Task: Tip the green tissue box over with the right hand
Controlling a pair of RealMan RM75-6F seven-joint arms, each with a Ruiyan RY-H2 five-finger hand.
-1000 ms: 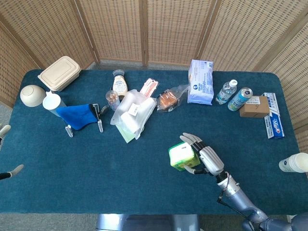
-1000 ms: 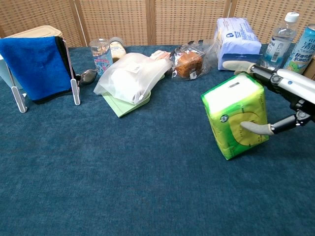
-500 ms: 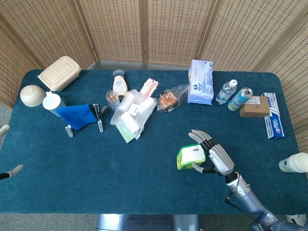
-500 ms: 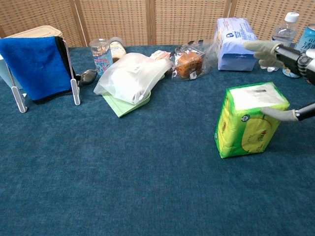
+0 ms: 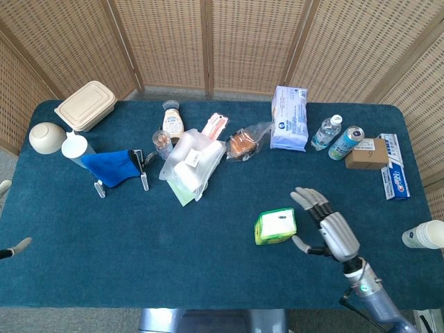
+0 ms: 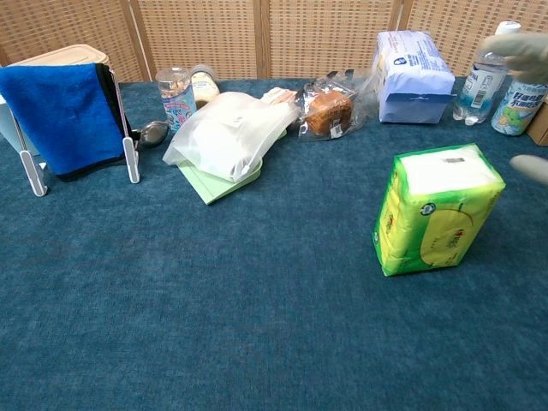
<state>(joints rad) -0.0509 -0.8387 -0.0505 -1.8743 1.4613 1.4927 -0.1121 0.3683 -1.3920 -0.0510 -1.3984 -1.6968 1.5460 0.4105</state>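
Observation:
The green tissue box [image 5: 275, 226] [image 6: 437, 210] rests on the blue table, its white face with the slot turned up. My right hand [image 5: 329, 225] hovers to the right of it, fingers spread, a small gap between it and the box, holding nothing. In the chest view only blurred fingertips [image 6: 521, 41] of that hand show at the right edge. At the far left edge of the head view, pale fingertips [image 5: 16, 246] of my left hand poke in; their posture is unclear.
Behind the box lie a white plastic bag [image 5: 191, 163], a bread packet [image 5: 243, 142], a blue-white wipes pack [image 5: 289, 118], a water bottle [image 5: 326, 132] and a can [image 5: 345, 142]. A blue cloth on a rack [image 5: 111, 168] stands left. A cup [image 5: 424, 234] sits at the right edge.
The box went from tilted in my right hand to resting flat on the table. My right hand let go and drew back to the right, fingers spreading.

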